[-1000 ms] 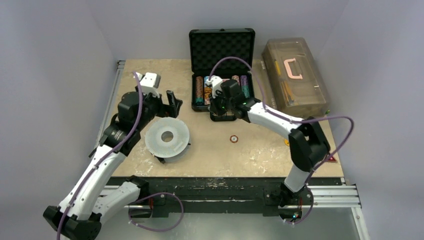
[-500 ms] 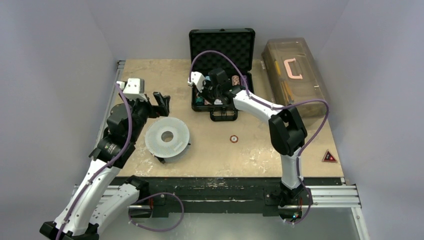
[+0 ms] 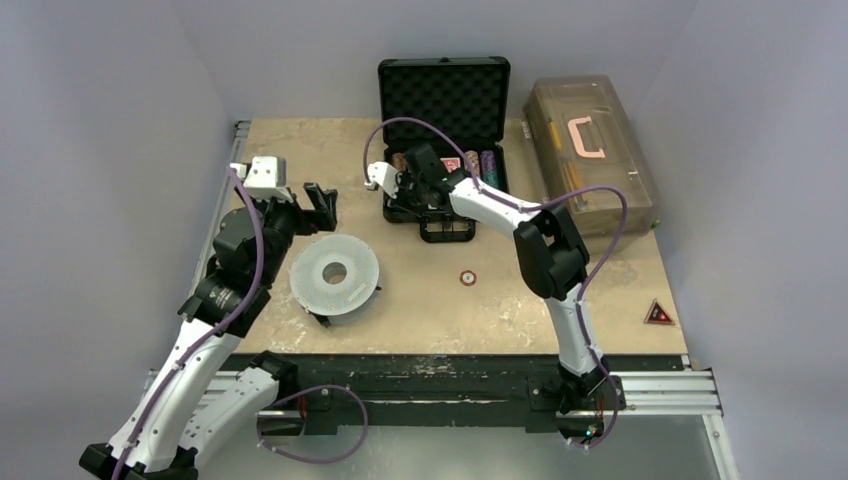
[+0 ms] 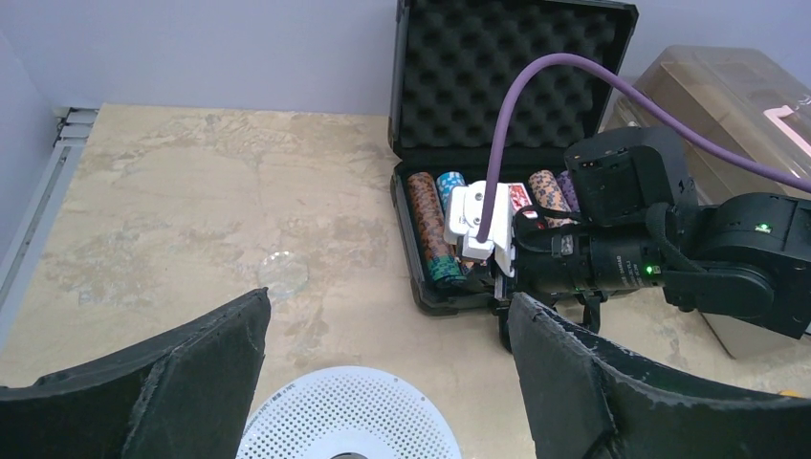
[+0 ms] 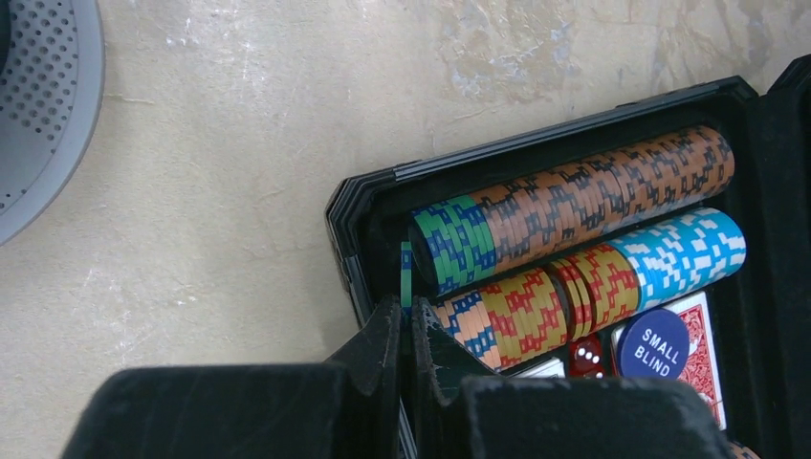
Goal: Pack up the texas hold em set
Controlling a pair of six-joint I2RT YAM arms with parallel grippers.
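White-shelled, black-jointed left arm [image 3: 190, 352] and right arm [image 3: 577, 328]; purple cable [image 4: 574, 63] along each; left gripper [image 4: 387, 304] fingers [image 4: 191, 382] rough matte black.

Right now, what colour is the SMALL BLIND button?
The button is dark blue with white letters; right wrist view shows it best.

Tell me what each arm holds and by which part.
Left jaws hold nothing; right jaws seem to pinch a green chip by its edge.

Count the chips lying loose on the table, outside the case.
1: a chip between the case and the near edge of the table. Others may be hidden.
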